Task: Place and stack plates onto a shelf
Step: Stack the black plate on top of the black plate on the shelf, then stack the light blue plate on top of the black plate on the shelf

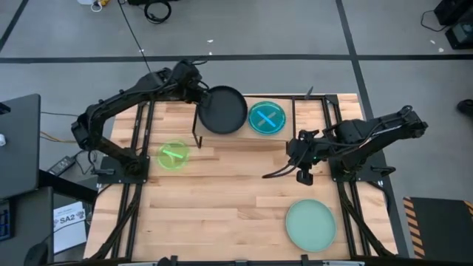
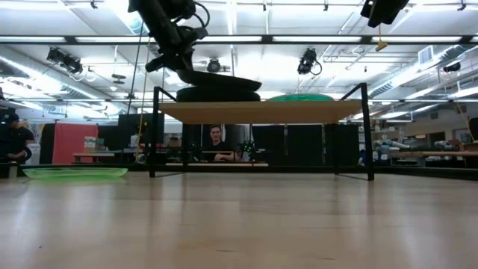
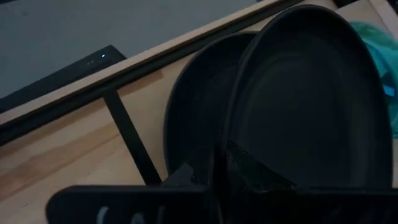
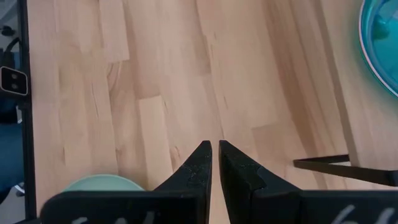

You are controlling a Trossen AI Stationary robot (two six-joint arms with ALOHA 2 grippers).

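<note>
The desk (image 1: 222, 214) carries everything, with the shelf (image 1: 310, 144) standing along its far side so plates can be gathered there off the working surface.

The left pincer (image 1: 198, 94) is clamped on the rim of a black plate (image 1: 225, 109), holding it tilted just above a second black plate (image 3: 193, 124) already lying on the shelf. The tilt looks meant to let the held plate settle onto the lower one as a stack. There may be a third black plate beneath; the stack is too dark to tell.

Just beyond the held plate, away from the left pincer, a blue plate (image 1: 267, 118) rests on the shelf. The mint plate (image 1: 311, 224) lies on the desk on the near side of the right pincer (image 1: 304, 145), which hangs with jaws nearly closed on nothing over bare desk. The lime green plate (image 1: 174, 156) sits on the desk near the left arm's base.

Counted: two black for certain, one mint, one blue, one green.
</note>
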